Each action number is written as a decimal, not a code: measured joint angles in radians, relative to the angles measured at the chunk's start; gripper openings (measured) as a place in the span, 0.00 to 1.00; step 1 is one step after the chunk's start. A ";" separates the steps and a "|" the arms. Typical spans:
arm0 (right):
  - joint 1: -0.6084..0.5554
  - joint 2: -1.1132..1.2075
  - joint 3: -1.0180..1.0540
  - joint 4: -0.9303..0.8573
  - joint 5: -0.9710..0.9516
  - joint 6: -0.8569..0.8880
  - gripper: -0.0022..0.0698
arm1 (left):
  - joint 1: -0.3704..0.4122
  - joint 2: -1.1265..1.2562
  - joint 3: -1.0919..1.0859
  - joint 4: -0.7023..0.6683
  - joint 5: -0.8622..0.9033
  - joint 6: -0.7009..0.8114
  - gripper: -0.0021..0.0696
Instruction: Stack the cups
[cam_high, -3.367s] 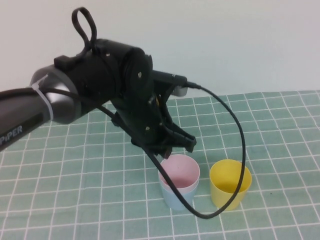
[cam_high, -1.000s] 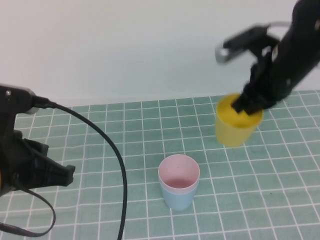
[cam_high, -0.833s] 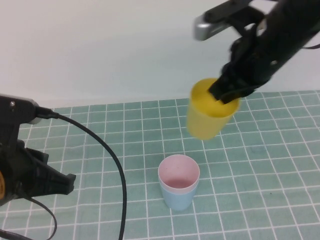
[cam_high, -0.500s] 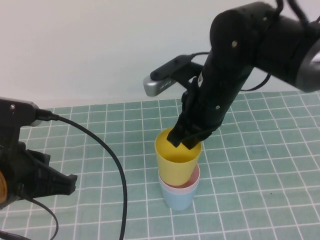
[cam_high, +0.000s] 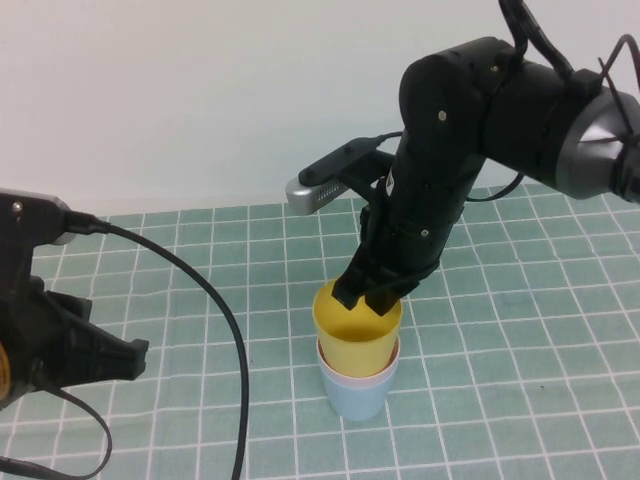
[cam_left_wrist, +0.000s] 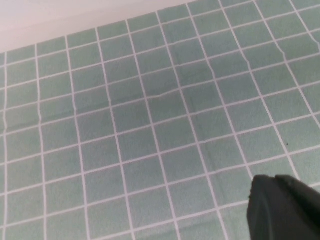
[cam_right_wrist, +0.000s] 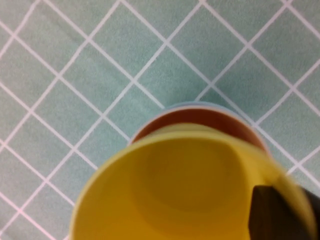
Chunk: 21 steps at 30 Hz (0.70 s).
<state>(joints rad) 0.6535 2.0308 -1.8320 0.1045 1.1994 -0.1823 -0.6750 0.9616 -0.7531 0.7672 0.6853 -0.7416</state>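
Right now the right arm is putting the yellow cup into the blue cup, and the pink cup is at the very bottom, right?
Not quite. The right gripper is lowering the yellow cup into the pink cup, and the blue cup is at the very bottom, as the high view shows. The left gripper waits off to the left.

pink cup: showing only a rim band between the others
left tool: running off the frame's edge, fingers unclear
yellow cup: blurring, cut off
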 joint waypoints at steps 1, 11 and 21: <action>0.000 0.000 0.000 0.000 0.000 0.003 0.12 | 0.000 0.000 0.000 0.004 0.000 -0.001 0.03; 0.000 -0.014 0.000 -0.043 0.006 0.065 0.39 | 0.000 0.009 0.000 0.007 0.002 -0.001 0.03; 0.001 -0.290 0.000 -0.127 0.020 0.152 0.06 | 0.000 -0.246 0.000 -0.008 -0.024 -0.073 0.03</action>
<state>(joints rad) 0.6542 1.7406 -1.8320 -0.0227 1.2192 -0.0303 -0.6750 0.7152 -0.7531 0.7592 0.6611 -0.8148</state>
